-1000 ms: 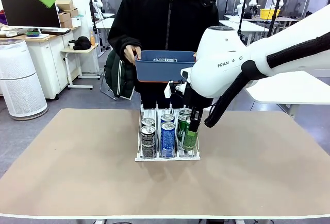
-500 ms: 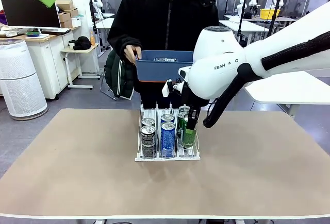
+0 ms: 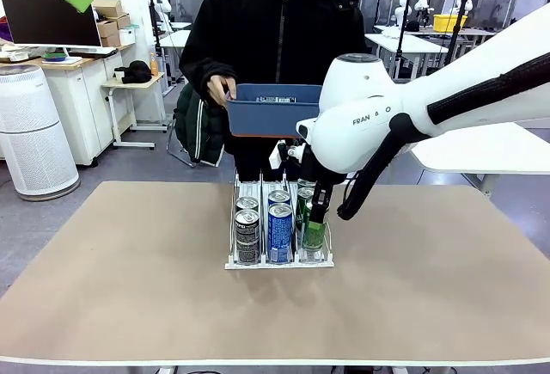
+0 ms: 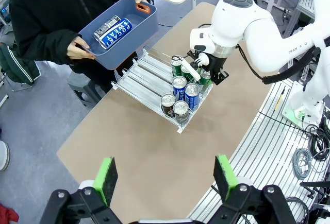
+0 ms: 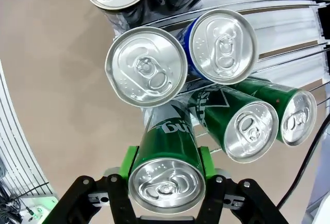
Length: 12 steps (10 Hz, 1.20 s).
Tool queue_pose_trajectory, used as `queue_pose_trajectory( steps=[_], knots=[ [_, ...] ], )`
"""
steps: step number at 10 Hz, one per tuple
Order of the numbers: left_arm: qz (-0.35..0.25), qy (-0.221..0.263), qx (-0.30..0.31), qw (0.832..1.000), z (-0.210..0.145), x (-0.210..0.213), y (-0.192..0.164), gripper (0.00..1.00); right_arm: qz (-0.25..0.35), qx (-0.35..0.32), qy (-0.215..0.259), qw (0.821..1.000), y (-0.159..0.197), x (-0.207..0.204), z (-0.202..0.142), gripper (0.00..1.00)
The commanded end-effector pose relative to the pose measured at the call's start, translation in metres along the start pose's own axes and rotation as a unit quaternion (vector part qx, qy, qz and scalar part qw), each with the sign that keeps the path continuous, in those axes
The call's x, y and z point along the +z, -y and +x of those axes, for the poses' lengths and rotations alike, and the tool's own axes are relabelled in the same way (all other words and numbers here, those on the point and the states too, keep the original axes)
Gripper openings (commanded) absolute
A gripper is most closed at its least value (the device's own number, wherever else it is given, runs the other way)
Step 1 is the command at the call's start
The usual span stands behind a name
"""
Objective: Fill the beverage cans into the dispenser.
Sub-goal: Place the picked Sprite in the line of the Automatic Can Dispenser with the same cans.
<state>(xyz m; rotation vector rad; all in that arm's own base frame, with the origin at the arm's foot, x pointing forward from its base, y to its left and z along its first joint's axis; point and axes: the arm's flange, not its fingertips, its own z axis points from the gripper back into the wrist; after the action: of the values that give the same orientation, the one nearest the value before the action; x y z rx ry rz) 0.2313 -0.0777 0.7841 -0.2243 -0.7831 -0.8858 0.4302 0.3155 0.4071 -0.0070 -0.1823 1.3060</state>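
Observation:
The white dispenser (image 3: 279,260) sits mid-table with beverage cans in its three lanes: black-and-silver cans (image 3: 247,235) on the left, blue cans (image 3: 279,231) in the middle, green cans (image 3: 306,199) on the right. My right gripper (image 3: 316,217) is shut on a tilted green can (image 3: 314,235) at the front of the right lane. From the right wrist, this green can (image 5: 167,154) sits between the green pads (image 5: 129,161), in front of two more green cans (image 5: 250,128). My left gripper (image 4: 165,177) hangs open high above the table, holding nothing, with the dispenser (image 4: 135,77) far below.
A person at the far side holds a blue bin (image 3: 273,109) just behind the dispenser. In the left wrist view the bin (image 4: 119,36) holds a blue can (image 4: 116,32) and a black-and-silver can (image 4: 105,24). Bare table surface (image 3: 120,271) lies on both sides of the rack.
My right arm has shifted a little to the left with the green can still gripped at the front of the right lane. The left gripper and the person's bin have stayed put.

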Motion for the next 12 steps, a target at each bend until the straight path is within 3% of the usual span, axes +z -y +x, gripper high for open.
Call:
queue_pose_trajectory(
  steps=[1, 4, 5, 6, 7, 8, 9, 12],
  knots=[
    [0.0, 0.003, 0.006, 1.0, 0.001, 0.0, 0.0, 1.0, -0.029, 0.004, 0.007, 1.0, 0.002, -0.002, 0.002, 0.58],
    [0.0, 0.003, 0.006, 1.0, 0.001, 0.0, 0.0, 1.0, -0.018, 0.003, 0.003, 1.0, 0.0, -0.007, -0.002, 0.58],
    [0.0, 0.003, 0.006, 1.0, 0.001, 0.0, 0.0, 1.0, -0.012, 0.006, 0.004, 1.0, 0.001, -0.008, -0.001, 0.78],
    [0.0, 0.003, 0.006, 1.0, 0.001, 0.0, 0.0, 1.0, -0.012, 0.004, 0.005, 1.0, 0.0, -0.008, -0.001, 0.78],
    [0.0, 0.003, 0.006, 1.0, 0.001, 0.0, 0.0, 1.0, -0.013, 0.0, 0.008, 1.0, 0.0, -0.002, -0.004, 0.97],
    [0.0, 0.003, 0.006, 1.0, 0.001, 0.0, 0.0, 1.0, -0.011, 0.001, 0.013, 1.0, -0.001, 0.005, -0.007, 0.81],
    [0.0, 0.003, 0.006, 1.0, 0.001, 0.0, 0.0, 1.0, -0.017, -0.002, 0.019, 1.0, -0.003, 0.011, -0.008, 1.0],
    [0.0, 0.003, 0.006, 1.0, 0.001, 0.0, 0.0, 1.0, -0.011, -0.03, 0.041, 0.999, -0.005, 0.027, -0.017, 0.99]
  ],
)
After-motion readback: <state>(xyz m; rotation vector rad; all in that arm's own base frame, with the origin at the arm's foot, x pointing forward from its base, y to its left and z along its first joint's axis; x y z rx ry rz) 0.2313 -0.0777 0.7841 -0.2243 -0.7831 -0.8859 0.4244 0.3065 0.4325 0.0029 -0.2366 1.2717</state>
